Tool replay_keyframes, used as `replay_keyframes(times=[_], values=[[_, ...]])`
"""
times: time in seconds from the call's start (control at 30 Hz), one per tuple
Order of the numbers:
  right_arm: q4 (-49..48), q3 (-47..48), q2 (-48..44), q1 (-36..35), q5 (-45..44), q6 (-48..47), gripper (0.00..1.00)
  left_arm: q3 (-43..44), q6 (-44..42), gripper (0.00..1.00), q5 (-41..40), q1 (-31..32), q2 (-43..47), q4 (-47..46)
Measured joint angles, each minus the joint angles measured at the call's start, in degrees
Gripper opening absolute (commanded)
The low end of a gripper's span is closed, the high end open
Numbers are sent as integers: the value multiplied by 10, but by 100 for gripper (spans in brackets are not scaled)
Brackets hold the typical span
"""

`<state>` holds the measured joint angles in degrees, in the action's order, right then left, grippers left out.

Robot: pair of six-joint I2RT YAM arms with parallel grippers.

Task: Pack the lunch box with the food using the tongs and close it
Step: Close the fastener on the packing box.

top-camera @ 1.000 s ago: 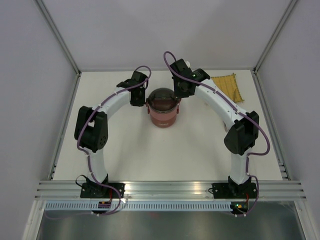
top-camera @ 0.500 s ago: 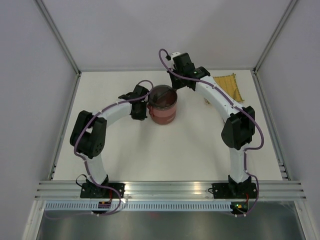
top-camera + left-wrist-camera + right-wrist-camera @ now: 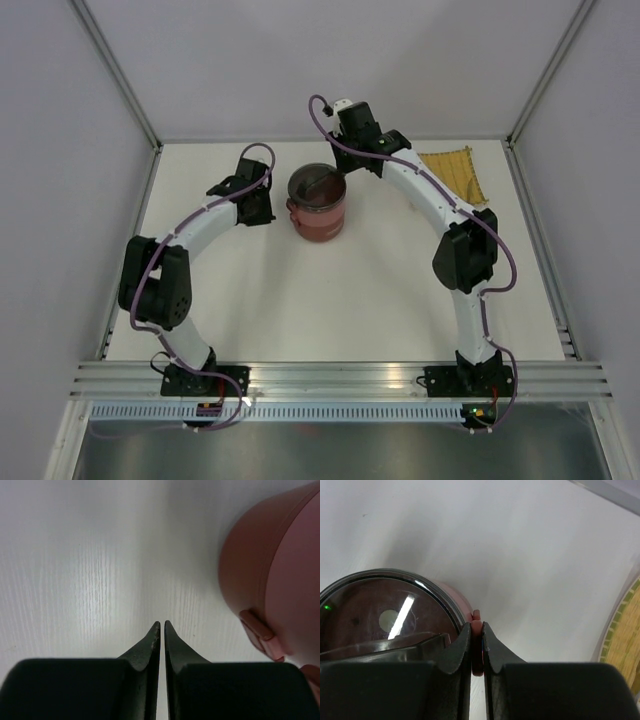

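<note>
Lunch box (image 3: 318, 218) sits mid-table (image 3: 380, 300), toward the far side. Dark glossy lid (image 3: 316, 186) is on top, w/ a dark bar handle across the middle. R gripper (image 3: 476, 628) is at the box's far-right rim, fingers pinched tight on a red side clip (image 3: 476, 617). L gripper (image 3: 160, 626) is just left of the box, not touching it, jaws clenched together w/ nothing btwn, tips over bare table. Yellow mat (image 3: 455, 172) lies far right, well apart from box.
</note>
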<state>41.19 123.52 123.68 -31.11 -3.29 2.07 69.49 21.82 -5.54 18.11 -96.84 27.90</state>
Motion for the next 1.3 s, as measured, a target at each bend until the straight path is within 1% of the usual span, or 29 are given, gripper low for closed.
replay_keyframes(times=[0.17,0.3,0.5,0.87,1.07,1.3], values=[[1,-49,-34,-3,-19,61,0,64,7,8,-19,4,-64,-15],[2,-83,-59,-11,-49,112,1,94,16,6,-31,4,-113,-18],[1,-120,-85,-35,-99,144,1,136,18,6,-46,3,-161,-17],[18,-103,-77,-38,-110,147,1,163,17,6,-75,-7,-170,-10],[28,-93,-72,-39,-110,147,1,164,12,5,-89,-23,-170,-5],[41,-80,-66,-39,-111,147,0,164,8,6,-102,-27,-162,8]])
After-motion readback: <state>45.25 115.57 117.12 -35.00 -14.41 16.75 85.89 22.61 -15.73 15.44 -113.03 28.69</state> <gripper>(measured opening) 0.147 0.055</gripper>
